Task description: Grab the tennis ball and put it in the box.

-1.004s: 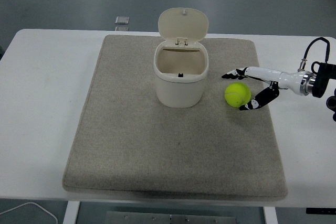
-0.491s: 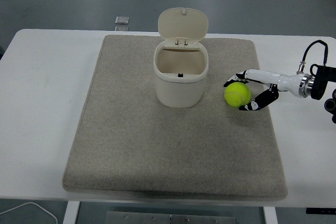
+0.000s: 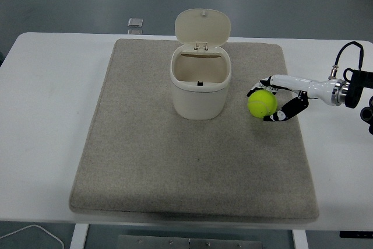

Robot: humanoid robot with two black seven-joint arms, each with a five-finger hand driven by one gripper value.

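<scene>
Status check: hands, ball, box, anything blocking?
Right hand curled around tennis ball, ball on the mat, not lifted. Left hand out of view. Box lid up, opening clear. Nothing between ball and box.

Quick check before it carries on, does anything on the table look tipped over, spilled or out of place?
Nothing stands out. The cream lidded bin stands upright on the beige mat with its lid flipped open. The tennis ball sits on the mat to its right, with the right hand curled around it. The mat lies flat on the white table.
</scene>
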